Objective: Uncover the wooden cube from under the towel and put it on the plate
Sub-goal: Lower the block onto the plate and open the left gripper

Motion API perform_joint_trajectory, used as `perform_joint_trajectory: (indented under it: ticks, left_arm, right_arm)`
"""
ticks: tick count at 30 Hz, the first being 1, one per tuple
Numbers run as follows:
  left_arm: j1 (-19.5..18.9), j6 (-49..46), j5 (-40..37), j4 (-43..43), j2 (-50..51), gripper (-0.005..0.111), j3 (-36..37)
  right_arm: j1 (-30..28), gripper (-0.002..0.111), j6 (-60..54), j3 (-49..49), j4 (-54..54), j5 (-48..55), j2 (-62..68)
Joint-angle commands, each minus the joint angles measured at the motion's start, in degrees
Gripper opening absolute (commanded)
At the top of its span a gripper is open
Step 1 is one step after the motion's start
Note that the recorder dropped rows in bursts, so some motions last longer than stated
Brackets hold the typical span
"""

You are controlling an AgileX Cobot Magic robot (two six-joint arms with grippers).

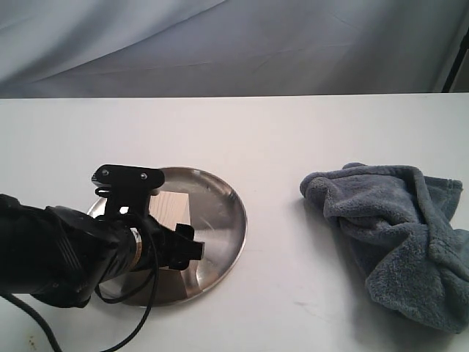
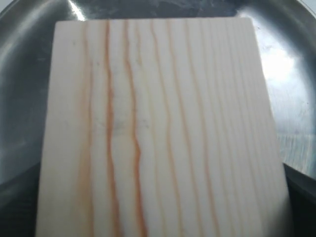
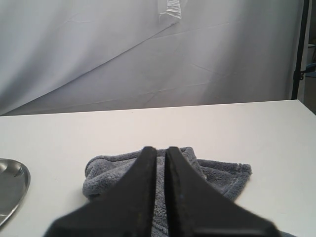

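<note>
The wooden cube (image 1: 174, 207) is pale with orange grain lines and rests in the left half of the shiny steel plate (image 1: 220, 213). My left gripper (image 1: 170, 216) is over the plate with its black jaws on either side of the cube, closed on it. In the left wrist view the wooden cube (image 2: 158, 133) fills most of the picture, with the plate (image 2: 291, 98) behind it. The grey-blue towel (image 1: 396, 227) lies crumpled on the table to the right, apart from the plate. My right gripper (image 3: 161, 150) is shut and empty, raised near the towel (image 3: 108, 173).
The white table (image 1: 278, 147) runs back to a pale draped backdrop (image 1: 220, 44). The left arm's black body and cable (image 1: 66, 257) cover the plate's near-left side. The plate's rim (image 3: 10, 182) shows at the edge of the right wrist view.
</note>
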State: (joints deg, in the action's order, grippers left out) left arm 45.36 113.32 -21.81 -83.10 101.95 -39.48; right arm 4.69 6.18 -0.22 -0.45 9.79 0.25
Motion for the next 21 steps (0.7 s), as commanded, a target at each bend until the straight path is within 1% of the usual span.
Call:
perform_joint_trajectory:
  ticks: [1, 4, 14, 17, 21]
  left_arm:
    - [-0.1, 0.6, 0.6, -0.6, 0.1, 0.078, 0.0]
    - [-0.1, 0.6, 0.8, -0.6, 0.1, 0.083, 0.0]
    - [-0.1, 0.6, 0.8, 0.3, 0.1, 0.091, -0.1]
    - [-0.1, 0.5, 0.0, 0.3, -0.3, 0.091, -0.1]
    - [-0.1, 0.4, -2.0, 0.3, -4.0, 0.091, -0.1]
  right_arm:
    - [-0.1, 0.007, -0.1, 0.2, 0.1, -0.5, -0.2]
    - [-0.1, 0.007, -0.1, 0.2, 0.1, -0.5, -0.2]
    - [-0.1, 0.007, -0.1, 0.2, 0.1, -0.5, -0.2]
    - [-0.1, 0.007, -0.1, 0.2, 0.1, -0.5, -0.2]
    - [-0.1, 0.007, -0.1, 0.2, 0.1, -0.5, -0.2]
